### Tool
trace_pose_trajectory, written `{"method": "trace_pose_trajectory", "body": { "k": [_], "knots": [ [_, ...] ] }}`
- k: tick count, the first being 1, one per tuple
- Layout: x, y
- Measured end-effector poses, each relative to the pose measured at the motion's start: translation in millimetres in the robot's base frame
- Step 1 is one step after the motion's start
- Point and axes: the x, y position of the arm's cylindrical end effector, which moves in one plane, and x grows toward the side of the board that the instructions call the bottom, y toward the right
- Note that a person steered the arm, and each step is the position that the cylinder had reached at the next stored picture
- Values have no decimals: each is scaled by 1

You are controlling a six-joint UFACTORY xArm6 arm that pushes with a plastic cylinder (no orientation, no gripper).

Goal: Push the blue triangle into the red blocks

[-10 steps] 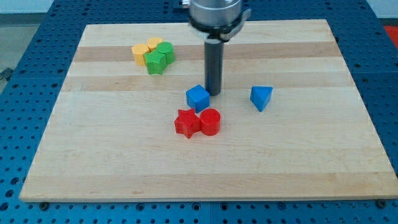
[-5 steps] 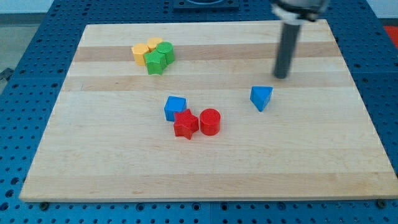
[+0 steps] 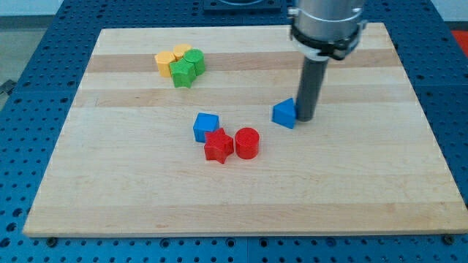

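The blue triangle [image 3: 284, 114] lies on the wooden board right of centre. My tip [image 3: 304, 117] stands at its right side, touching it. The red star [image 3: 219, 146] and the red cylinder [image 3: 247, 143] sit side by side below and to the left of the triangle, a short gap away. A blue cube [image 3: 206, 126] rests against the top left of the red star.
Two yellow blocks [image 3: 171, 58] and two green blocks [image 3: 188, 67] cluster at the board's top left. The board [image 3: 380, 183] lies on a blue perforated table.
My tip has moved level from the top right to the triangle's right side. The blue triangle has slid left, toward the red blocks. Earlier the blue cube was pushed down-left against the red star.
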Motion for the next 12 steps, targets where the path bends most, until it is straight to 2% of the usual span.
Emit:
{"method": "trace_pose_trajectory", "body": {
  "k": [1,2,3,4,5,6,7,8,9,12],
  "knots": [
    [0,-36],
    [-10,-35],
    [-48,-36],
    [-42,-68],
    [-10,-88],
    [8,-88],
    [-23,-88],
    [-46,-60],
    [-36,-17],
    [-2,-40]
  ]
}}
